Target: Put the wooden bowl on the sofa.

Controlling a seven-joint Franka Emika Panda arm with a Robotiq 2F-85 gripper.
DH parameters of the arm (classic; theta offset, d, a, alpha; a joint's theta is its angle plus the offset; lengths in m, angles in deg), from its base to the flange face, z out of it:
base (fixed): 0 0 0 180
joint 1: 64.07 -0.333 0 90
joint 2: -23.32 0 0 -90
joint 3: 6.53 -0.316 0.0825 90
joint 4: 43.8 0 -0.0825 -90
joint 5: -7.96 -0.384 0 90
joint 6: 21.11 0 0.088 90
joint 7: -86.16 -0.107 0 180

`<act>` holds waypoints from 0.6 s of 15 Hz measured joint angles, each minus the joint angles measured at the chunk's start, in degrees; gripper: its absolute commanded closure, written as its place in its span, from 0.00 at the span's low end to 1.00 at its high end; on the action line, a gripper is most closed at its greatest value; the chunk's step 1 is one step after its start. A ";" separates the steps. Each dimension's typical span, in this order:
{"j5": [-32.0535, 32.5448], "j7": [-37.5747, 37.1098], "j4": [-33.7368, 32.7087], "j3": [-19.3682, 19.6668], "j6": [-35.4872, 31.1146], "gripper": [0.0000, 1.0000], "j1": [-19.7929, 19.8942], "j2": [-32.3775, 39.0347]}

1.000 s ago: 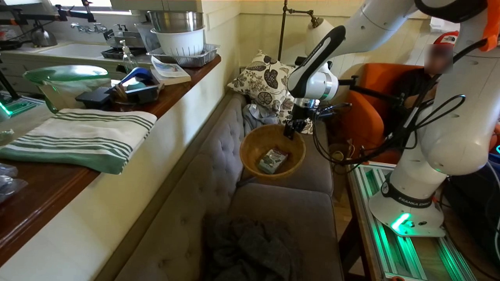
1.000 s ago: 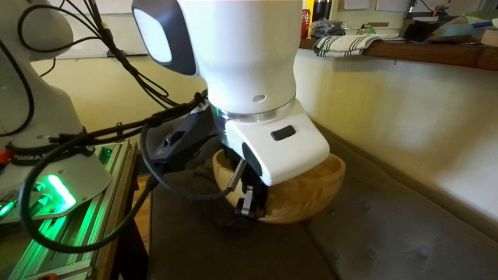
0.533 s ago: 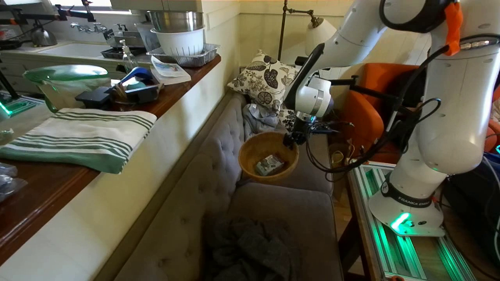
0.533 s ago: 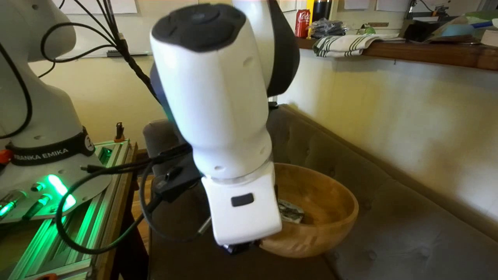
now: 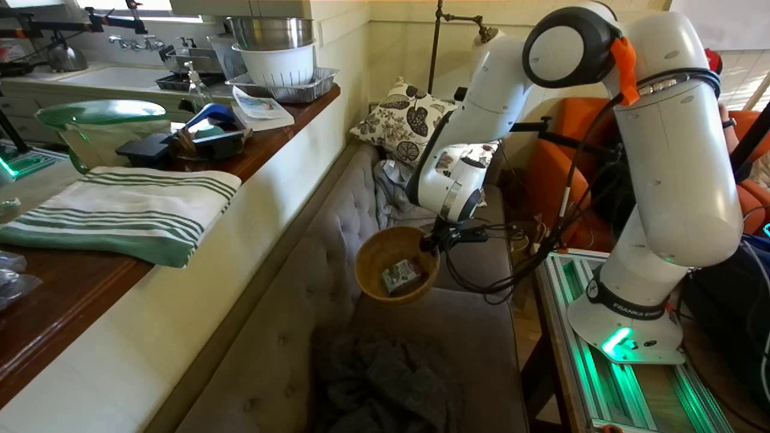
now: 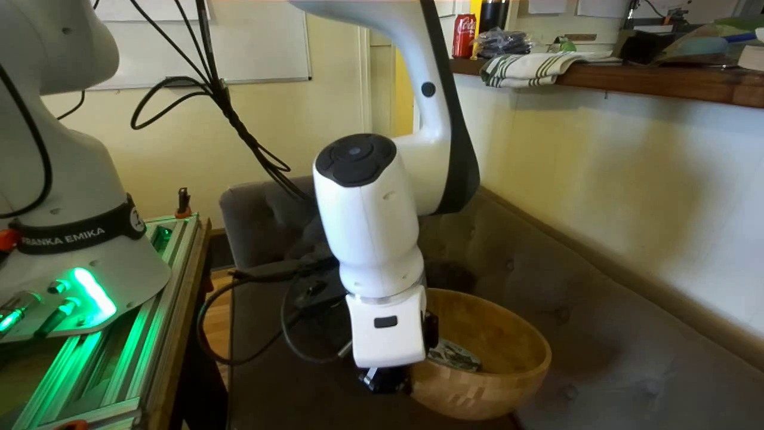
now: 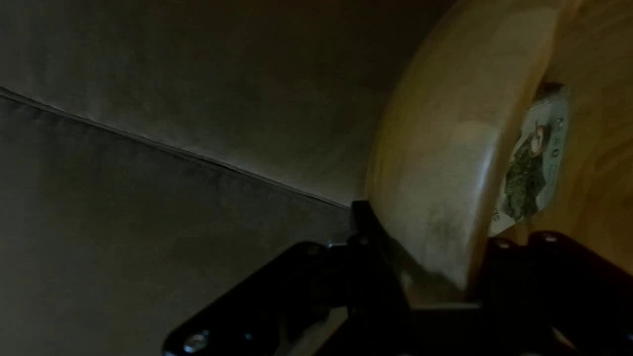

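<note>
The wooden bowl [image 5: 376,258] is large, round and light tan, also seen in an exterior view [image 6: 477,391]. A small pale packet [image 5: 401,276] with a dark picture lies inside it. My gripper [image 5: 429,242] is shut on the bowl's rim, on the side towards the robot base. In the wrist view [image 7: 437,237] one finger is outside the bowl wall and one inside; the picture is dark. The bowl is slightly tilted over the seat of the grey-brown sofa [image 5: 475,325], near its tufted back. I cannot tell whether its underside touches the cushion.
A dark crumpled blanket [image 5: 385,385] lies on the near seat. A patterned pillow [image 5: 403,120] and a grey cloth [image 5: 394,180] lie at the sofa's far end. A wall with a wooden ledge [image 5: 289,129] runs behind the sofa. The robot's table [image 5: 580,313] stands along the seat front.
The gripper has carried the bowl lower and along the sofa, nearer the blanket. The arm and wrist have turned, and the packet has stayed in the bowl.
</note>
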 measured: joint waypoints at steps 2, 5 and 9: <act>-0.36 -0.74 -1.65 -1.82 -3.24 0.84 -2.04 2.97; -0.35 -1.09 -2.00 -1.83 -3.62 0.96 -3.30 5.07; -0.97 -0.97 -2.24 -1.90 -3.62 0.96 -2.71 5.93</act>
